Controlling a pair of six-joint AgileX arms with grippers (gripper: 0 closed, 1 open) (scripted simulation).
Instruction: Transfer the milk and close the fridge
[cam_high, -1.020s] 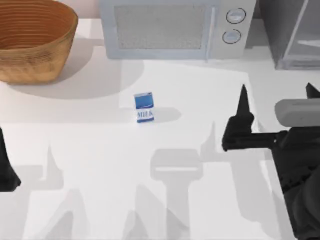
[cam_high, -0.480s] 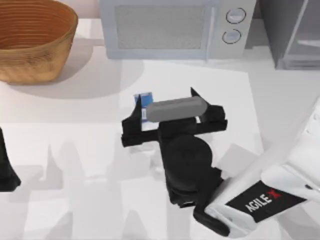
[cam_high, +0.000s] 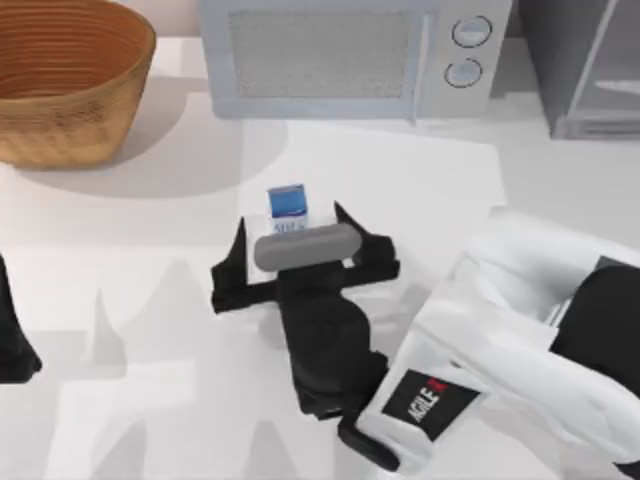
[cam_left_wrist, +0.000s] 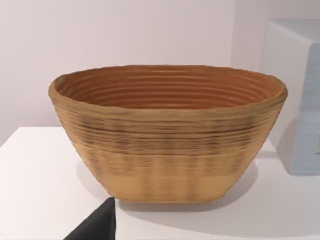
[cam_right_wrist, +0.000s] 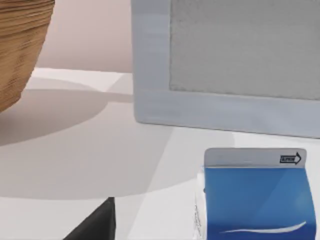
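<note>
- Left gripper (cam_high: 12, 340) parked at table's left edge, well apart from the milk; can't tell its jaw state.
- Wicker basket (cam_high: 65, 75) back left.
- Milk (cam_high: 287, 203) upright mid-table, in front of the microwave (cam_high: 350, 55).
- Right gripper (cam_high: 290, 235) just beside the carton's near side, fingers spread wide, one tip either side, not gripping.
- Fridge (cam_high: 585, 65) back right.

A plain white table (cam_high: 150, 300) is seen, with a woven basket (cam_high: 65, 75) sat at its far left, a grey microwave (cam_high: 350, 55) next along, the fridge (cam_high: 585, 65) far right, and the milk (cam_high: 287, 205) mid-table.
</note>
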